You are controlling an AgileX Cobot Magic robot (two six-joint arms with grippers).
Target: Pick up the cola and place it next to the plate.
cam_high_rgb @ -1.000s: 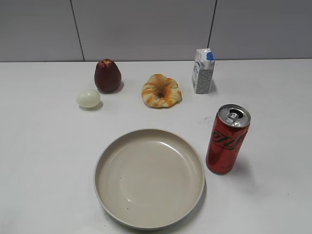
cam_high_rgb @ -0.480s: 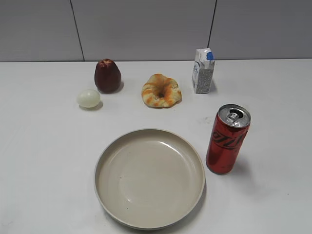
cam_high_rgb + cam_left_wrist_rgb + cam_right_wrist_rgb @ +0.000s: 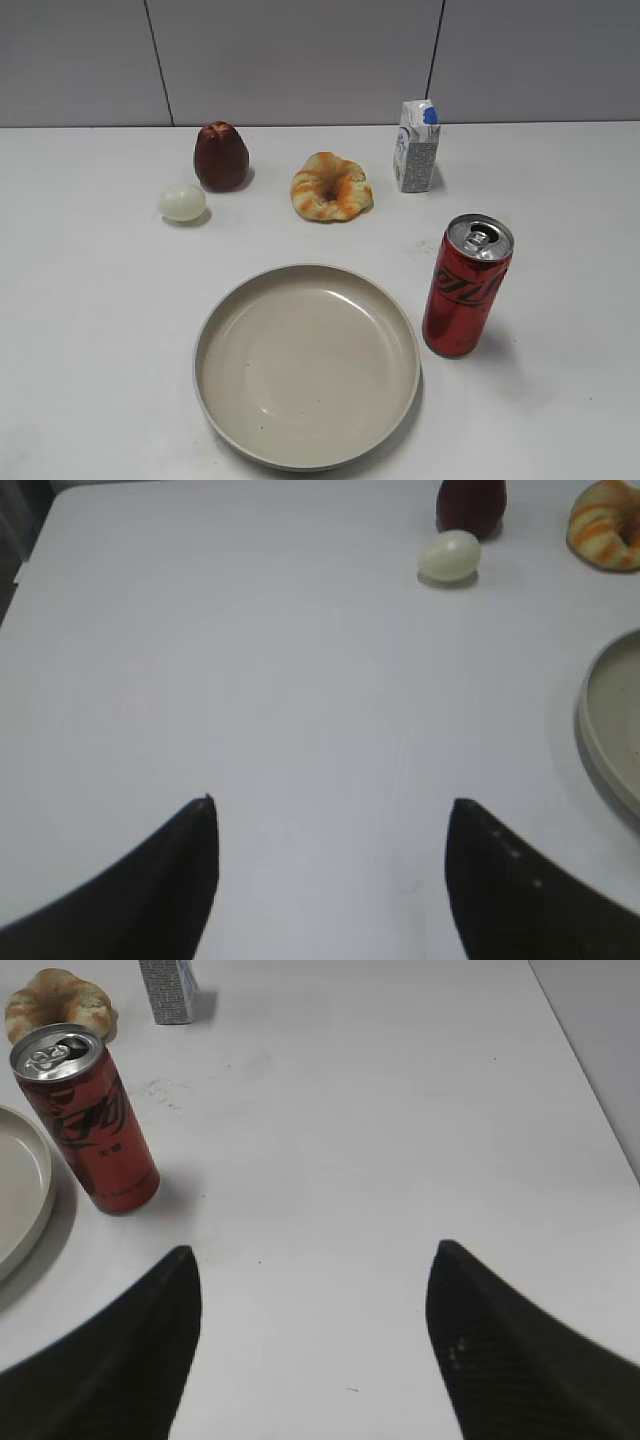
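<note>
Nearest the exterior camera lies the plate [image 3: 306,366], a wide shallow beige dish with a raised rim, resting flat on the white table [image 3: 90,330] with nothing in it. Just beside its right edge, with a thin strip of table showing between them, the cola [image 3: 466,285] stands upright, its silver pull-tab top facing up and its dark script running along the red side. Neither arm shows in the exterior view. In the right wrist view the right gripper [image 3: 312,1345] hangs over bare table with its 2 dark fingers spread wide and nothing between them; the can stands well ahead of it and to its left, clear of both fingers, with the plate's rim at the far left edge of that view. In the left wrist view the left gripper [image 3: 330,875] is likewise spread wide and holds nothing, over open table, with the plate's rim cut off at the right edge. Farther back, 4 items sit in a loose row across the table: a pale egg [image 3: 182,202] at the left, a dark red fruit [image 3: 221,157] just behind and right of it, a golden ring-shaped pastry [image 3: 331,186] near the middle, and a small white milk carton [image 3: 416,146] with a blue cap, upright, behind the can. A grey panelled wall [image 3: 300,60] closes the scene.
</note>
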